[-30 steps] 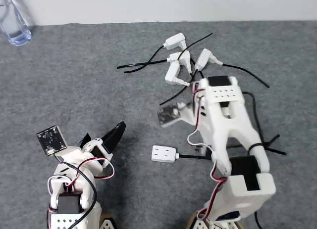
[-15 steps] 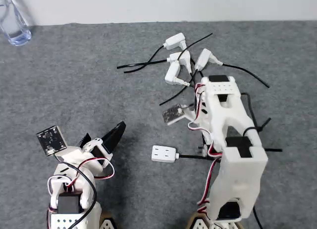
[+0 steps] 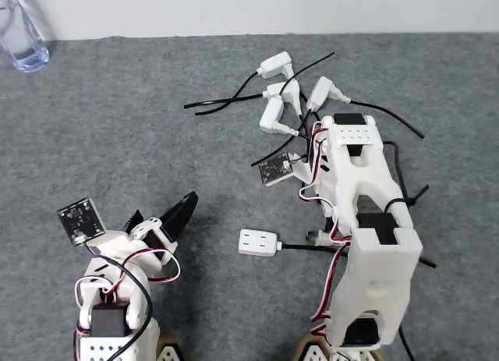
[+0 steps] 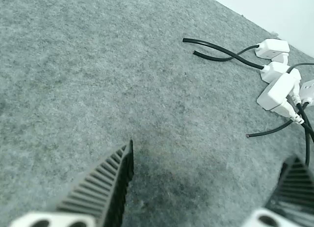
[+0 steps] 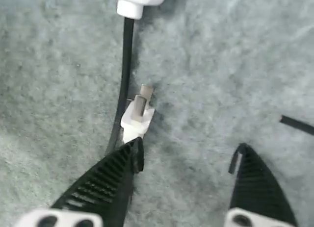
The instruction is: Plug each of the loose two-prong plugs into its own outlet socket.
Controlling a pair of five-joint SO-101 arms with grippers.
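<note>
Fingers (image 5: 115, 173) of the right claw (image 5: 189, 146) are standing spread, pinching nothing. We are seeing this claw hanging low over the grey surface (image 3: 117, 127), with a loose two-prong plug (image 5: 137, 114) lying right at the tip of one finger, outside the gap; whether they are touching we cannot tell. A black cord (image 5: 125, 65) is running alongside the plug. The left claw (image 4: 211, 156), also spread, is hovering by the near left corner, well apart from the white sockets and plugs (image 4: 277, 89) lying tangled toward the far edge. A white outlet socket (image 3: 259, 242) is resting between the arms.
</note>
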